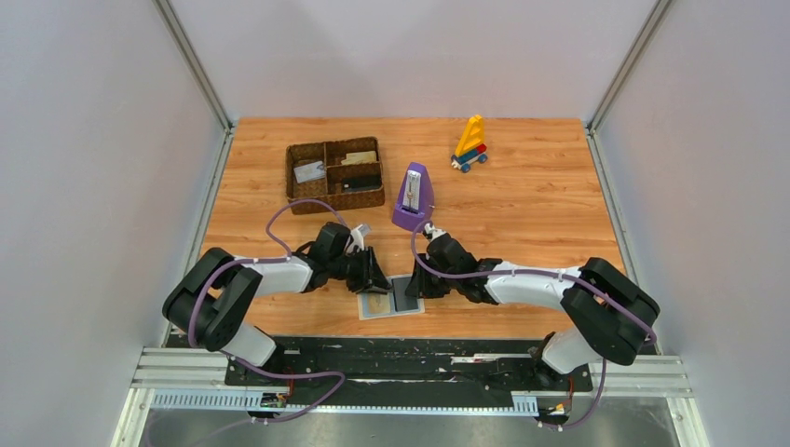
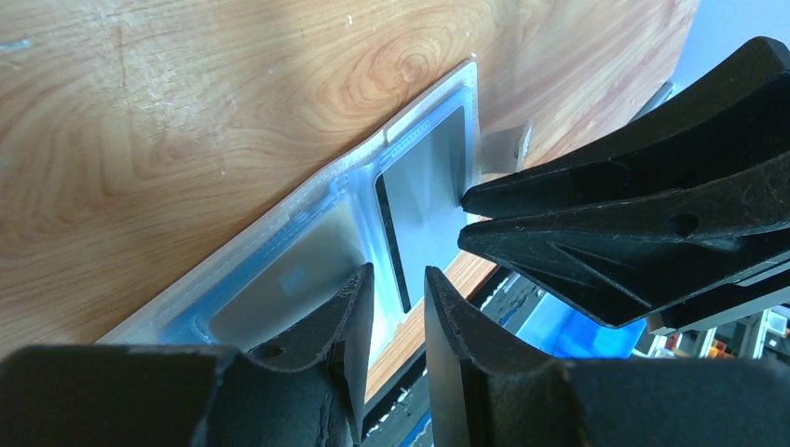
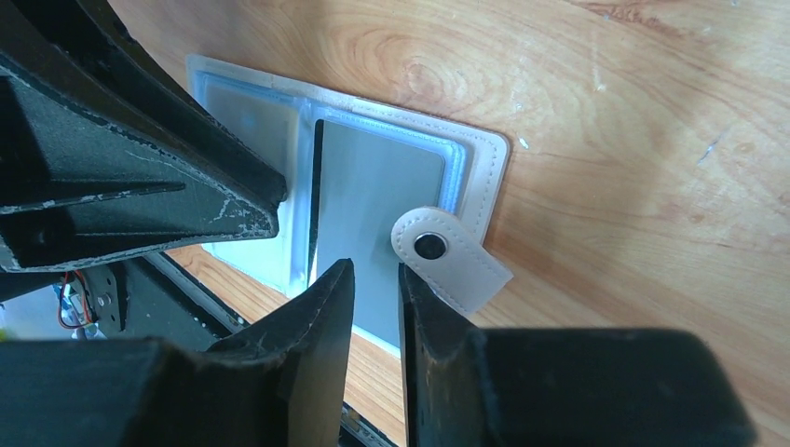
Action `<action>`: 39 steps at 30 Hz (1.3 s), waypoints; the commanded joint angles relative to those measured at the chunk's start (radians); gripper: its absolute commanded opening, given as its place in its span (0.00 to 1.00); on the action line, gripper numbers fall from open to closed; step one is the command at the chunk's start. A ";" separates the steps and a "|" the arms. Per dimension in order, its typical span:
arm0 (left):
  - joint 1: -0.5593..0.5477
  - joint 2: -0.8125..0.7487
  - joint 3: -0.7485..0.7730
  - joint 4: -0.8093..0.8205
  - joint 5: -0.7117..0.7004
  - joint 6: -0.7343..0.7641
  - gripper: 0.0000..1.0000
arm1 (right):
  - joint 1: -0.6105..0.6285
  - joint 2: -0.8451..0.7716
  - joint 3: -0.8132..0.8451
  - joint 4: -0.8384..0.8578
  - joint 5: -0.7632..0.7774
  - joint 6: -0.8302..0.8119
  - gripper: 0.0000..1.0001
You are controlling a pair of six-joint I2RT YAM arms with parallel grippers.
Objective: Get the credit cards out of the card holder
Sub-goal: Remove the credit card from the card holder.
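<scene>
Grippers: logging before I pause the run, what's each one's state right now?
Left gripper: nearly closed over the flat light-blue card holder; grip cannot be told.
Right gripper: nearly closed over the thin grey card; grip cannot be told.

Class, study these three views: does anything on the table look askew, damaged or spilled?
Nothing stands out. The card holder lies open and flat with its snap tab unfastened; nothing looks spilled or broken.

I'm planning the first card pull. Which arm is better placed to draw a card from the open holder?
Probably left. The left gripper has its jaws slightly apart right at the dark card's exposed edge by the card holder's fold; the right gripper sits over the card's flat face.
</scene>
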 commanded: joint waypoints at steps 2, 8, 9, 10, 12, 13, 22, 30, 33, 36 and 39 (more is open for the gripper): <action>-0.016 0.014 0.006 0.039 -0.021 0.008 0.34 | -0.005 0.004 0.021 -0.048 0.043 -0.004 0.25; -0.022 0.018 0.010 0.036 -0.030 0.007 0.34 | -0.005 0.002 0.036 -0.077 0.054 -0.009 0.25; -0.023 0.018 0.011 0.034 -0.031 0.007 0.34 | -0.005 0.000 0.037 -0.080 0.057 -0.009 0.24; -0.023 0.017 0.012 0.033 -0.031 0.009 0.34 | -0.005 0.000 0.039 -0.085 0.060 -0.009 0.24; -0.023 0.019 0.013 0.031 -0.034 0.010 0.34 | -0.005 0.000 0.041 -0.093 0.067 -0.010 0.24; -0.024 0.020 0.014 0.030 -0.034 0.010 0.34 | -0.005 0.001 0.041 -0.094 0.069 -0.012 0.24; -0.029 0.035 0.012 0.048 -0.039 0.005 0.34 | -0.004 0.025 0.033 -0.074 0.042 -0.005 0.23; -0.039 0.053 -0.009 0.132 -0.024 -0.033 0.32 | -0.004 0.032 0.010 -0.047 0.018 0.013 0.21; -0.041 0.053 -0.012 0.143 -0.025 -0.041 0.31 | -0.005 0.033 0.003 -0.038 0.012 0.018 0.20; -0.040 0.057 -0.014 0.150 -0.024 -0.045 0.30 | -0.005 0.032 -0.004 -0.029 0.006 0.026 0.19; -0.042 0.062 -0.022 0.164 -0.022 -0.053 0.29 | -0.005 0.033 -0.007 -0.028 0.006 0.028 0.19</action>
